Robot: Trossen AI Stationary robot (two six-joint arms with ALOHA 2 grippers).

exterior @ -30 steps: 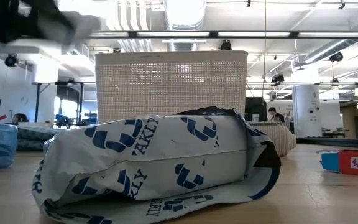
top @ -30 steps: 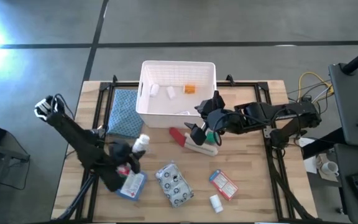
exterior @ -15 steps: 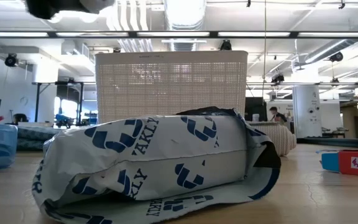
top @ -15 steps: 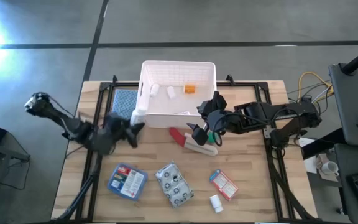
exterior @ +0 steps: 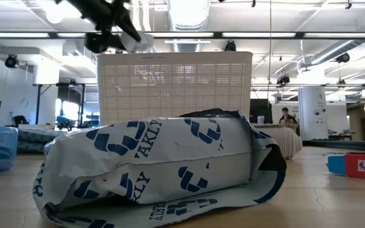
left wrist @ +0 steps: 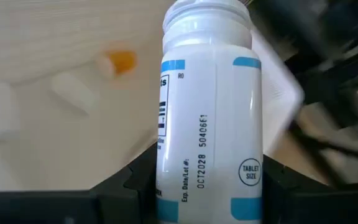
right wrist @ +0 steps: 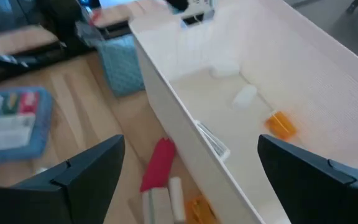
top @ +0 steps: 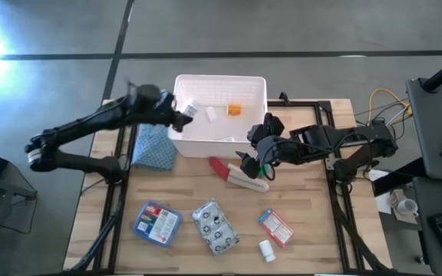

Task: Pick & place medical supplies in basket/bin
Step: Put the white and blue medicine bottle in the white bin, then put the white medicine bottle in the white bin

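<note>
I see the left gripper (top: 181,116) over the basket's (top: 258,84) left rim. A packet (top: 156,223), a pouch (top: 216,228) and another packet (top: 275,227) lie in a row well in front of it.

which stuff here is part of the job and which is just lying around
Job things:
white basket
pill bottle in the left hand
red tube
cream tube
blue packet
spotted pouch
red-white packet
small white bottle

Lying about:
blue checked cloth
right hand, waiting over the tubes
</note>
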